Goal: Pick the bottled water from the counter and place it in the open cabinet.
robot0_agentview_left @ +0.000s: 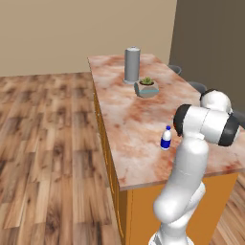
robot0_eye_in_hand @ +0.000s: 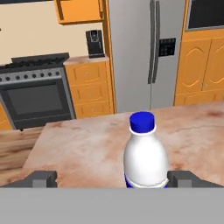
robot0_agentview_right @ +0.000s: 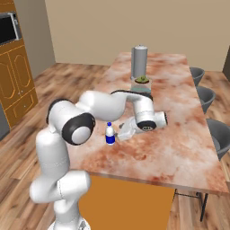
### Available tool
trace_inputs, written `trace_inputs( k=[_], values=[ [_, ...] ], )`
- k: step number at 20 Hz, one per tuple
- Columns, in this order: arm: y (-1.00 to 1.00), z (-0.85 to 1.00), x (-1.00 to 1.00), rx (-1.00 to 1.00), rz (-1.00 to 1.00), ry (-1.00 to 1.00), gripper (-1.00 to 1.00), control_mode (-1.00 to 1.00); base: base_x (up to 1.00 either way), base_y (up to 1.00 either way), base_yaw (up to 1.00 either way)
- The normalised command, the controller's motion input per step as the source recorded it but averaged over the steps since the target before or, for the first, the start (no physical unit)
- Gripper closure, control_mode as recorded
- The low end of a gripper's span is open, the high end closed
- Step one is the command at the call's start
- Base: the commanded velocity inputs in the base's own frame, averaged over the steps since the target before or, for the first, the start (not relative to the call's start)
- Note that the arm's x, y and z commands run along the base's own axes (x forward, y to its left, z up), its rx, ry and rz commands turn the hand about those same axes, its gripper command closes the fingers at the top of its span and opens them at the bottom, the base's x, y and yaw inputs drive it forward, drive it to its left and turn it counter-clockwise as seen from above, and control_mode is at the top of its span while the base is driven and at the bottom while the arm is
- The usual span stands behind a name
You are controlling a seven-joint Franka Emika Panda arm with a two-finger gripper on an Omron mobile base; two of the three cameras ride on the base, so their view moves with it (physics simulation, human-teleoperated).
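The bottled water (robot0_eye_in_hand: 145, 155) stands upright on the marbled counter (robot0_eye_in_hand: 78, 148); it is a small whitish bottle with a blue band and a blue cap. My gripper (robot0_eye_in_hand: 112, 178) is open and level with it. Its fingertips (robot0_eye_in_hand: 43, 178) sit wide apart, and the bottle is still ahead of them, toward the right tip, touching neither. From the base views the bottle (robot0_agentview_left: 166, 138) (robot0_agentview_right: 109, 134) is near the counter's (robot0_agentview_left: 129, 119) front part, with the gripper (robot0_agentview_right: 120, 133) right beside it. An orange wall cabinet (robot0_eye_in_hand: 81, 11) with a built-in microwave hangs across the room.
A tall grey cylinder (robot0_agentview_left: 132, 64) and a small potted plant (robot0_agentview_left: 146, 87) stand farther back on the counter. Grey stools (robot0_agentview_right: 204, 96) line its right side. Across the room are a stove (robot0_eye_in_hand: 37, 94), a coffee machine (robot0_eye_in_hand: 94, 43) and a steel fridge (robot0_eye_in_hand: 146, 52).
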Motion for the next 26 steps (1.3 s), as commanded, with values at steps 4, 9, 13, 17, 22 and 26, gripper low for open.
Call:
trace_inputs(
  k=[4, 9, 13, 17, 22, 26],
  values=[
    [-0.19, -0.36, 0.05, 0.0, 0.0, 0.0, -1.0, -1.0, 0.0, 0.0, 0.0],
    [-0.17, -0.28, 0.05, 0.0, 0.0, 0.0, -1.0, -1.0, 0.0, 0.0, 0.0],
    [-0.03, -0.3, 0.0, 0.0, 0.0, 0.0, -1.0, -1.0, 0.0, 0.0, 0.0],
    [0.0, -0.23, 0.01, 0.0, 0.0, -0.01, -1.0, -1.0, 0.0, 0.0, 0.0],
    [0.0, -0.04, 0.0, 0.01, 0.0, -0.05, -1.0, -1.0, 0.0, 0.0, 0.0],
    [0.0, 0.0, 0.09, 0.01, 0.0, -0.07, -1.0, -1.0, 0.0, 0.0, 0.0]
  ],
)
